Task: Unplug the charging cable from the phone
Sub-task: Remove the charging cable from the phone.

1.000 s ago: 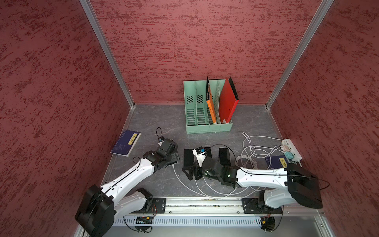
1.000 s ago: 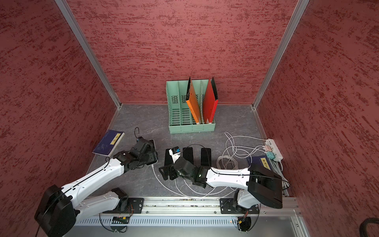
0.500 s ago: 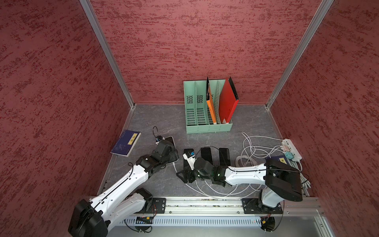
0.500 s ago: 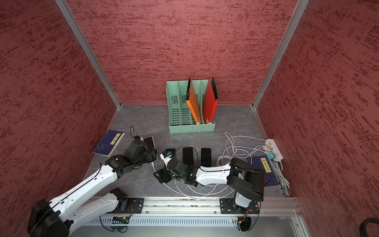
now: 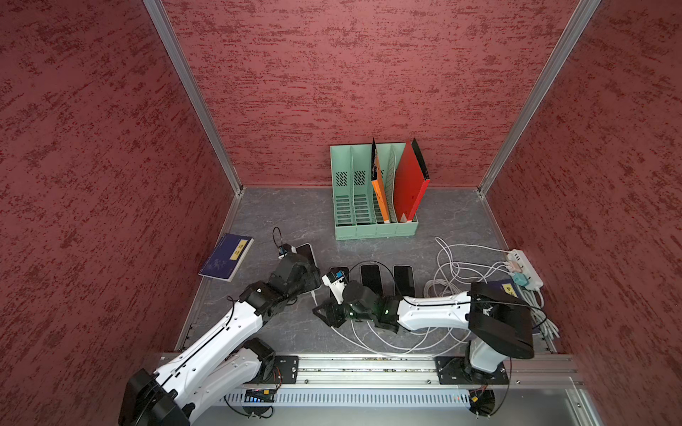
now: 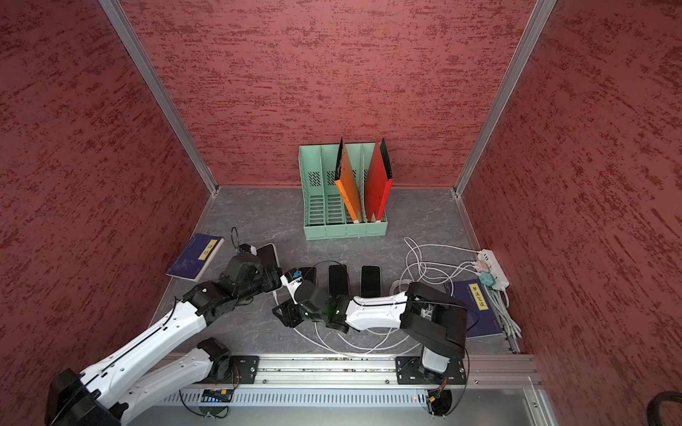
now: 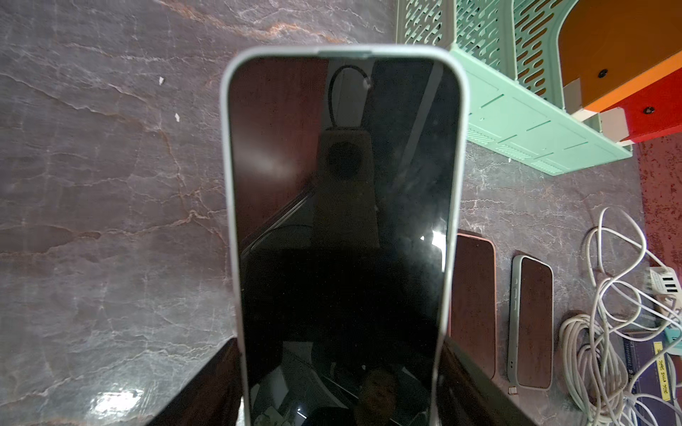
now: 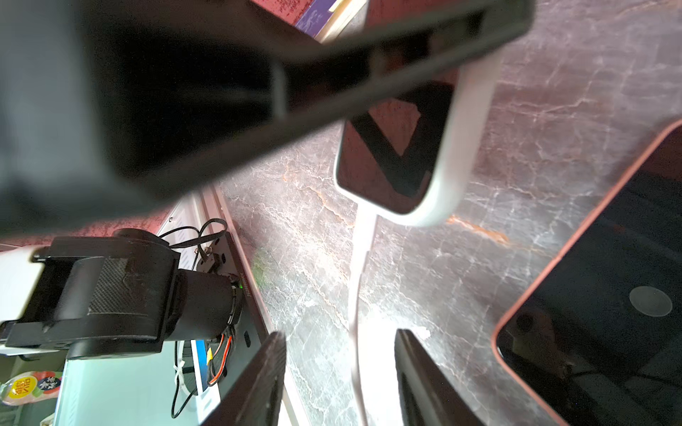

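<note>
Right wrist view: your right gripper stands apart astride the charging cable, touching neither side, it seems; the plug is seated in the phone just beyond; your left gripper clamps that phone's edges, bracing it so the pull frees only the plug.

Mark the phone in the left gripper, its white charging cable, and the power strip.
phone (image 7: 343, 206): left wrist view, middle of its dark screen.
charging cable (image 8: 354, 295): right wrist view, white stretch near the plug.
power strip (image 5: 527, 267): in a top view, its white body.
</note>
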Action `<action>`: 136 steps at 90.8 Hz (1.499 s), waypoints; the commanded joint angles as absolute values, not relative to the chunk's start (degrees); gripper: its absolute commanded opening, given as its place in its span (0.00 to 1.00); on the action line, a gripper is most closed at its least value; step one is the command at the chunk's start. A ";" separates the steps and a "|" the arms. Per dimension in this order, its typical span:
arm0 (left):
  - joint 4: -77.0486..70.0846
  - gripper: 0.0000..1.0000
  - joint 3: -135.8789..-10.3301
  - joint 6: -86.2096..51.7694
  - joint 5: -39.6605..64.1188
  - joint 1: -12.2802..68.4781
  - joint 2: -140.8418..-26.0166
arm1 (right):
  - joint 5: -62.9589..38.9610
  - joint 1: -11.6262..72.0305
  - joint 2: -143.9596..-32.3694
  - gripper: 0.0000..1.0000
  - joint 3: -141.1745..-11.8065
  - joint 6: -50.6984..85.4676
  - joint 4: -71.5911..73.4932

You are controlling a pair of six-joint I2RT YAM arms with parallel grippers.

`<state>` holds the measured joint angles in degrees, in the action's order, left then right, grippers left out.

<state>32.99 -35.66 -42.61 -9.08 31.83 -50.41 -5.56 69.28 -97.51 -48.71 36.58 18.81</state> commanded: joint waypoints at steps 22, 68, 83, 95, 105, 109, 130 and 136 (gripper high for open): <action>30.12 0.00 -35.59 -42.54 -8.76 31.95 -48.12 | -5.81 69.35 -98.77 0.41 -51.48 36.12 17.89; 28.79 0.00 -35.68 -42.71 -7.31 31.99 -48.30 | -4.64 69.26 -99.29 0.29 -51.94 36.28 16.32; 28.45 0.00 -35.60 -42.72 -7.11 31.91 -48.52 | -4.16 69.26 -99.27 0.28 -52.11 36.29 15.73; 27.98 0.00 -35.59 -42.74 -6.77 31.99 -48.61 | -3.89 69.26 -99.31 0.25 -52.07 36.38 15.73; 28.03 0.00 -35.51 -42.56 -6.77 31.97 -48.54 | -3.62 69.26 -99.52 0.22 -52.28 36.54 15.27; 27.99 0.00 -35.42 -42.54 -6.78 31.94 -48.52 | -3.52 69.24 -99.70 0.21 -52.58 36.64 14.71; 27.64 0.00 -35.22 -42.34 -6.68 31.98 -48.44 | -3.21 69.08 -100.19 0.17 -52.40 37.18 14.75; 27.53 0.00 -35.14 -42.34 -6.72 31.98 -48.35 | -3.00 69.07 -100.25 0.14 -52.29 37.33 14.66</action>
